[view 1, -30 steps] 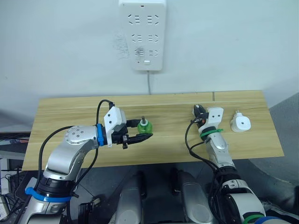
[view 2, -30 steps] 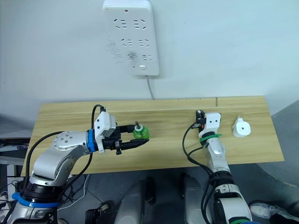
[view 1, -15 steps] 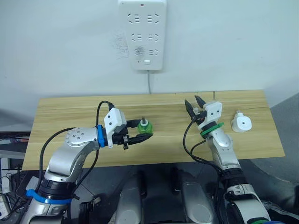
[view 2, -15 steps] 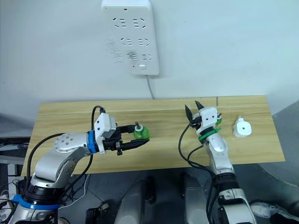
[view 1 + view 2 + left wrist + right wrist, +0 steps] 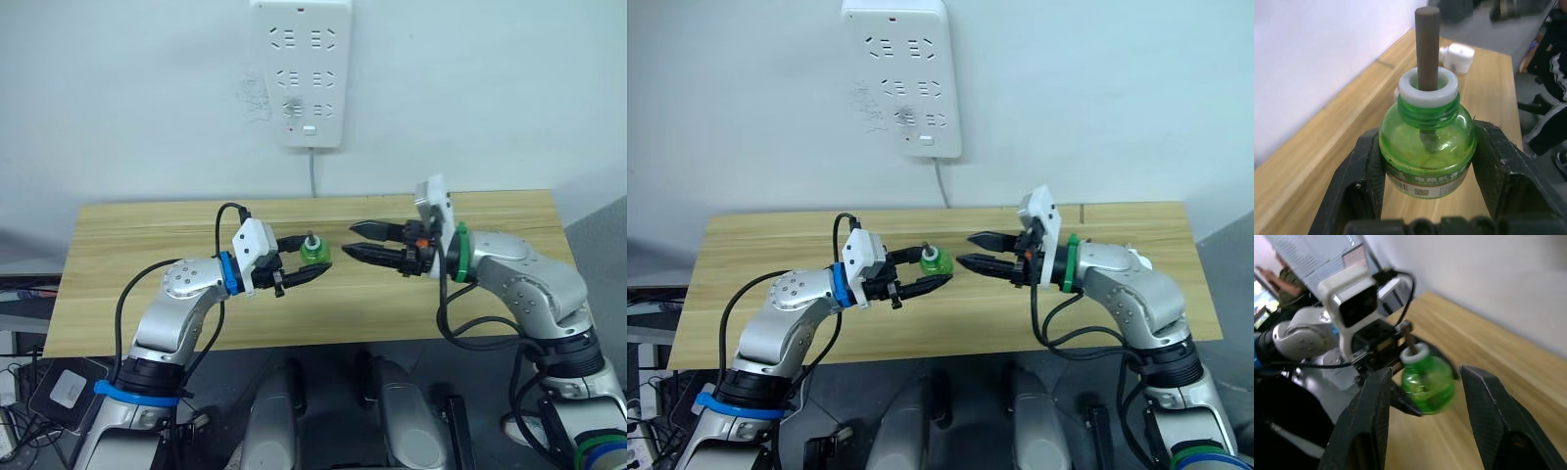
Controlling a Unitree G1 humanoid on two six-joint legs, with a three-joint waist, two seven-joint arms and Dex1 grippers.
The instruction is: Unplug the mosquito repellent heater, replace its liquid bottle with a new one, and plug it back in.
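Left gripper [image 5: 306, 266]: we see its 2 black fingers pinching the green bottle by the belly, 1 finger on each side, held above the table.

Green bottle [image 5: 1426, 147]: upright between the left jaws, clear green with a white collar and a dark brown wick standing straight out of the neck; a label with small print sits low on its front, just above the base of the jaws.

Right gripper [image 5: 359, 241]: we see its 2 fingers spread apart, 1 above the other, with nothing between them; their tips point toward the bottle and stop just short of it.

Right wrist view: the green bottle [image 5: 1427, 383] lies ahead of the spread right jaws, in line with the gap between them, with the left gripper's white camera block behind it.

Heater [image 5: 1457, 55]: we see the small white rounded unit lying on the table well beyond the left jaws, past the bottle's wick; it is touched by neither gripper.

Table [image 5: 147, 245]: light wood planks under both grippers.

Power strip [image 5: 299, 70]: white, fixed on the wall above the table, well apart from both sets of jaws, with a cord [image 5: 313, 172] running down from it.
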